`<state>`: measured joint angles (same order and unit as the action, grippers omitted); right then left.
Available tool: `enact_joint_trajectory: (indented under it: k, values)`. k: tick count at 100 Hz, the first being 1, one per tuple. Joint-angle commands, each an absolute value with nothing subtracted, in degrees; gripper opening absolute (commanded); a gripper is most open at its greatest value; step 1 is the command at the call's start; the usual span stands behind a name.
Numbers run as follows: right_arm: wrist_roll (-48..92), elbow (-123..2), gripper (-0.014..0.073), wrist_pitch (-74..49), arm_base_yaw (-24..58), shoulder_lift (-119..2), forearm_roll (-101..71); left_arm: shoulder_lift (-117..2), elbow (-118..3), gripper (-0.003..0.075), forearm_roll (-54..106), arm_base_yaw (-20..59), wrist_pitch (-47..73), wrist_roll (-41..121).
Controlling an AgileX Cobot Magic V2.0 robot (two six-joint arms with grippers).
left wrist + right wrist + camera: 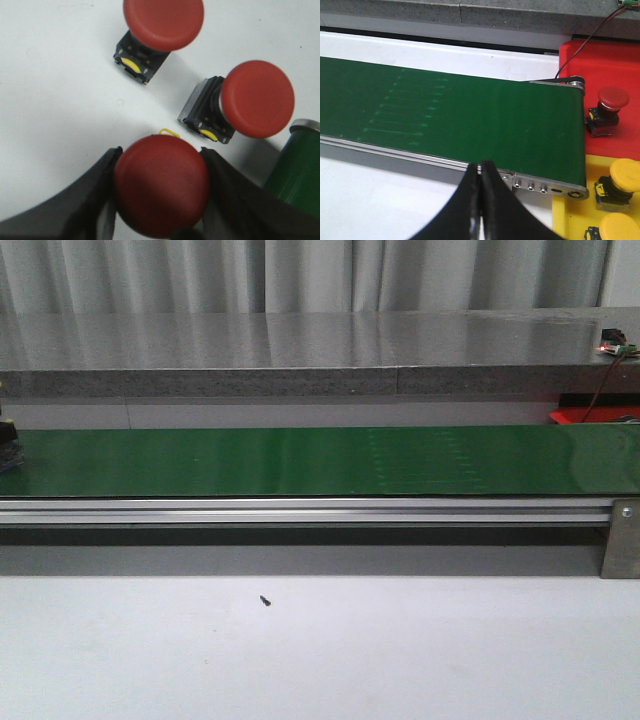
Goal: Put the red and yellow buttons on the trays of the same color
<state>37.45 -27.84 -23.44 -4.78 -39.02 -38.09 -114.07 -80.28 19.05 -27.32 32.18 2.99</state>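
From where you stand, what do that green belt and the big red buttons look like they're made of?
The green belt looks like smooth rubber or PVC, slightly glossy: it mirrors light in the front view. Its side rail looks like brushed aluminium, silvery with grooves. The red button between the left gripper's fingers seems to be matte moulded plastic; another button's black base looks like plastic too.

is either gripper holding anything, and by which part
The left gripper clamps a red button by the sides of its round cap. The right gripper is shut on nothing.
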Motion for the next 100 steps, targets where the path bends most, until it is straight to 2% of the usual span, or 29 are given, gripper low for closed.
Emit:
enact_joint_trajectory:
  k: [1, 52, 73, 100]
  values:
    - [37.8, -29.39, -0.0067, -20.24, -4.76, -38.7, -39.42, -109.22, -81.98, 0.026, 20.14, -27.36, 30.17, 3.02]
    - [37.8, -29.39, -0.0067, -20.24, -4.76, -38.7, -39.42, -95.91, -81.62, 0.026, 20.14, -27.25, 36.64, 4.18]
    - [37.8, -29.39, -0.0067, -20.24, -4.76, -38.7, -39.42, -91.44, -76.99, 0.026, 20.14, -27.12, 37.45, 5.5]
    - [37.8, -29.39, -0.0067, -20.24, -4.76, -38.7, -39.42, -90.74, -72.23, 0.026, 20.73, -21.62, 34.06, 6.26]
